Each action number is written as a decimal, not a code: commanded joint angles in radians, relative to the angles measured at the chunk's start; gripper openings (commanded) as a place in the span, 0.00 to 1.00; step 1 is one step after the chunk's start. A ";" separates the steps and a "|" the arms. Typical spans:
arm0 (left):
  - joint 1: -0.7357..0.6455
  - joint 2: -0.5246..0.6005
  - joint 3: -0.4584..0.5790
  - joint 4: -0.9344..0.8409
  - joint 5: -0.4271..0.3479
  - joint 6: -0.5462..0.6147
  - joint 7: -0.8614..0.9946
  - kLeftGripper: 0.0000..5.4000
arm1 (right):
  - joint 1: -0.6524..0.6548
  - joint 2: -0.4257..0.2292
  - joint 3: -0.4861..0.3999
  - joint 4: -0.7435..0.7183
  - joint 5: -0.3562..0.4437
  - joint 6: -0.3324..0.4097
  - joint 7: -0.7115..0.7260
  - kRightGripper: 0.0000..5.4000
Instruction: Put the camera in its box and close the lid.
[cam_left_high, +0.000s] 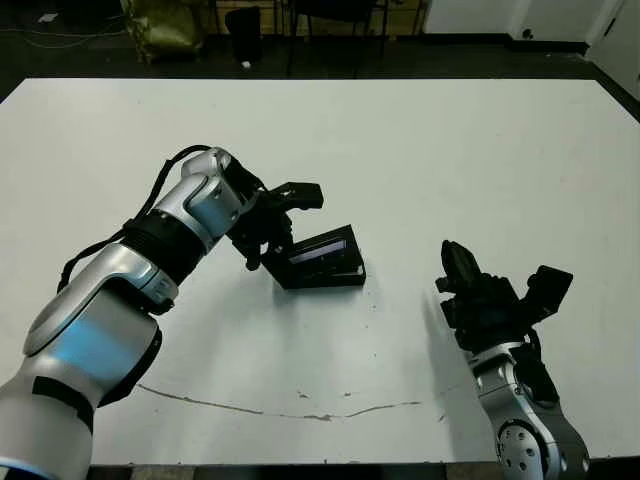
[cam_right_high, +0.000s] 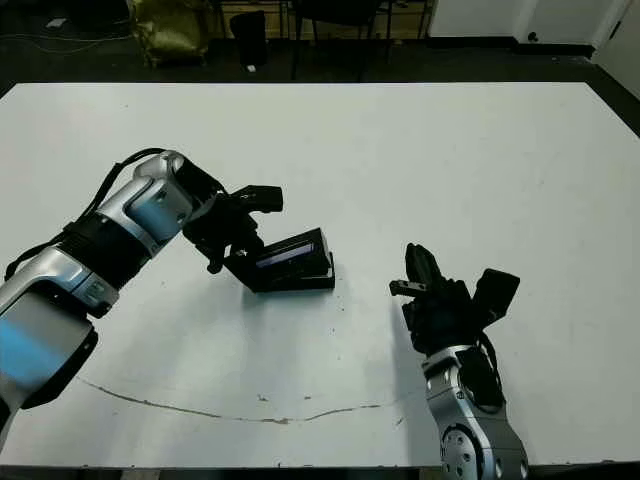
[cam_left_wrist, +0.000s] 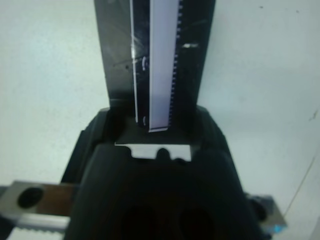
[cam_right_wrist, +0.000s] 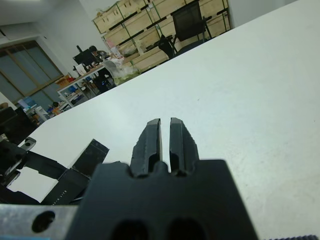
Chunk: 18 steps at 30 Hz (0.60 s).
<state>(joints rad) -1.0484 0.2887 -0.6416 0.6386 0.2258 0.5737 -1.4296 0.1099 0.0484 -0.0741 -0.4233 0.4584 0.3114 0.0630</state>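
- The white tabletop (cam_left_high: 420, 150) fills most of the head views; a thin, dark, wavy line (cam_left_high: 300, 412) runs across it near the robot's edge; beyond the far edge are a dark floor and chair legs.
- The left arm (cam_left_high: 150, 260), silver and black, reaches in from the robot's left toward the middle of the tabletop; its wrist is turned so that the left gripper (cam_left_high: 268, 225) is at the box's left end.
- The right arm (cam_left_high: 525, 420) rises from the near right corner; the right gripper (cam_left_high: 500, 295) points level and away, well apart from the box, and holds nothing; in the right wrist view its fingers (cam_right_wrist: 150, 142) stand almost together with only a thin slit between them.
- The box (cam_left_high: 325, 272) lies on the tabletop near the centre, just right of the left gripper; its black base rests flat.
- The lid (cam_left_high: 322, 247) stands tilted over the box, raised at an angle with its glossy strip facing the robot; whether it touches the box along its back edge I cannot tell.
- In the left wrist view the left fingers (cam_left_wrist: 212, 132) sit on either side of the lid's (cam_left_wrist: 155, 65) end, narrowly spread and clamped on it.
- The camera cannot be made out in any view.
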 joint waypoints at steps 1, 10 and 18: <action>0.040 -0.013 -0.018 0.005 0.014 0.001 0.020 0.39 | 0.022 0.003 -0.003 -0.001 -0.006 0.003 -0.012 0.00; 0.028 -0.047 -0.049 0.003 0.033 0.044 0.017 0.39 | 0.035 0.014 -0.014 -0.009 0.011 -0.002 -0.011 0.00; 0.020 -0.080 -0.066 0.025 0.051 -0.027 0.020 0.39 | 0.045 0.028 -0.026 -0.032 0.032 0.015 -0.041 0.00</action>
<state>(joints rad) -1.0668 0.2450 -0.6874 0.6357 0.2755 0.5638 -1.4257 0.1373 0.0721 -0.0887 -0.4531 0.4820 0.3116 0.0368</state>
